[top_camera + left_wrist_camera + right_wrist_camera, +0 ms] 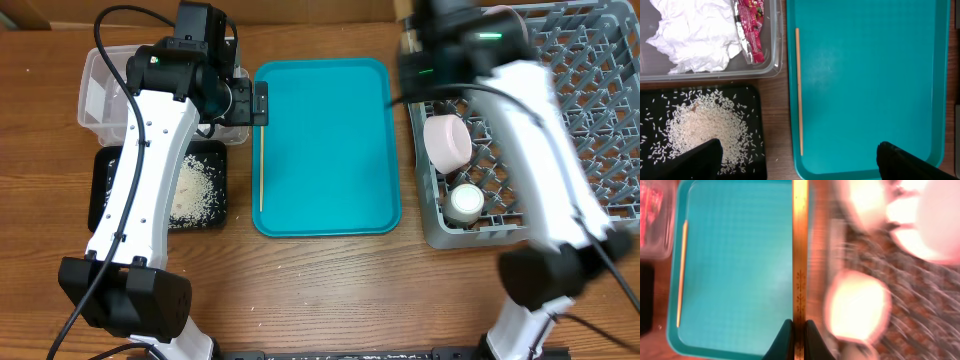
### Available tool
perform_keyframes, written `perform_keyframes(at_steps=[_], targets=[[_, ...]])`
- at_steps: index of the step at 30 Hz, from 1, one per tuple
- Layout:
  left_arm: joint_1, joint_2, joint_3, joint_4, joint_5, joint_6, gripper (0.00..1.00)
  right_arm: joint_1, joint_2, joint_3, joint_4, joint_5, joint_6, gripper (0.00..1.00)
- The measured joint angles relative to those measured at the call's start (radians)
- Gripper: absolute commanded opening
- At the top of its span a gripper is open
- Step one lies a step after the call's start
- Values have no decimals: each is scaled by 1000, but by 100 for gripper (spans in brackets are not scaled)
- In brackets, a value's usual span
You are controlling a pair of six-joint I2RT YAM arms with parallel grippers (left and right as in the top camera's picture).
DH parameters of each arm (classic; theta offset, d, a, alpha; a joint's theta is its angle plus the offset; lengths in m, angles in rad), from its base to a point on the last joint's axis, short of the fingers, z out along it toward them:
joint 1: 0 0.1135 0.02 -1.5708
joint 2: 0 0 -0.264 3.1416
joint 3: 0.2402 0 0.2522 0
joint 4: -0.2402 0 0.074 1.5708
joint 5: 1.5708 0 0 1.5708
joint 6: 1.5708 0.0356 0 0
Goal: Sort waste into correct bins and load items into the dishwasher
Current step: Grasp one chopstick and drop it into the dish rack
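My right gripper (799,335) is shut on one wooden chopstick (800,255), held over the gap between the teal tray and the dishwasher rack (590,110). The second chopstick (260,165) lies along the tray's left edge and also shows in the left wrist view (799,90). My left gripper (800,165) is open and empty above the tray's far left corner. The crumpled napkin (695,32) and red wrapper (751,27) lie in the clear tub (100,95). Rice (700,127) lies in the black tray (100,190). A light pink bowl (447,140) and a small cup (465,203) sit in the rack.
The flat teal tray (330,150) lies in the middle between the bins and the rack. A few rice grains lie on the wood beside the black tray. The right wrist view of the rack and its dishes is blurred.
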Motion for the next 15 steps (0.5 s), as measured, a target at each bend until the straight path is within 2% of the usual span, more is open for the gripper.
perform_keyframes(at_steps=[4, 7, 10, 15], targets=[[0, 0, 0, 0, 0, 0, 100, -155, -68, 8, -141, 15, 119, 4], [0, 0, 0, 0, 0, 0, 100, -226, -63, -24, -179, 24, 207, 4], [0, 0, 0, 0, 0, 0, 100, -268, -55, -105, -158, 28, 270, 4], [0, 0, 0, 0, 0, 0, 100, -299, -49, -316, -10, 26, 316, 6]])
